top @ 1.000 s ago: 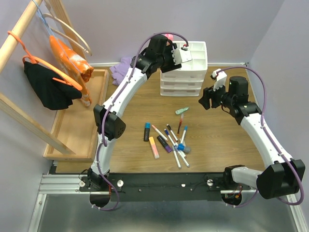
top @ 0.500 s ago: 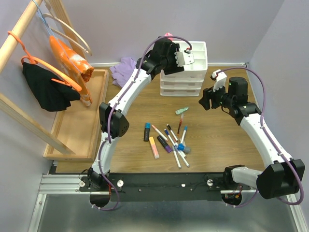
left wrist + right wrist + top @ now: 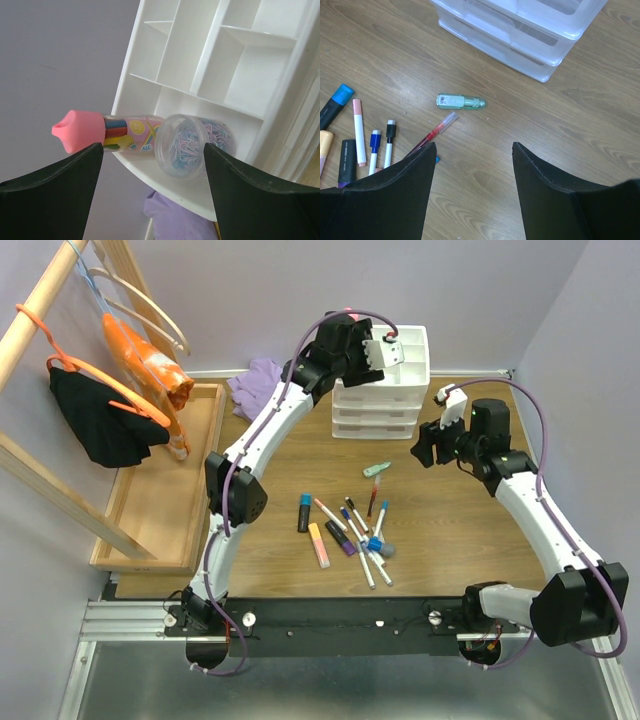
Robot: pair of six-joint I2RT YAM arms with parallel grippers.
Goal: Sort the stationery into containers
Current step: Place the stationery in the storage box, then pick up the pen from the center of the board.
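Observation:
My left gripper [image 3: 372, 345] hangs open and empty over the left end of the white drawer unit's divided top tray [image 3: 420, 340]. In the left wrist view its fingers [image 3: 153, 150] straddle a pink-capped glue bottle [image 3: 107, 131] standing in the tray [image 3: 235, 65], cap past the rim, beside a clear round jar of paper clips [image 3: 187, 145]. My right gripper [image 3: 425, 452] is open and empty above the table [image 3: 474, 147]. Near it lie a mint highlighter [image 3: 377, 468] [image 3: 460, 101] and a red pen [image 3: 372, 497] [image 3: 432, 132]. Markers [image 3: 365, 540] and highlighters [image 3: 318, 544] lie mid-table.
The three-drawer unit [image 3: 385, 400] [image 3: 530, 30] stands at the back centre. A purple cloth [image 3: 255, 380] [image 3: 180, 220] lies to its left. A long wooden tray [image 3: 160, 490] and a hanger rack with clothes [image 3: 110, 410] fill the left side.
My left wrist has swung right and now sits further over the drawer unit's top tray. The right arm has barely moved.

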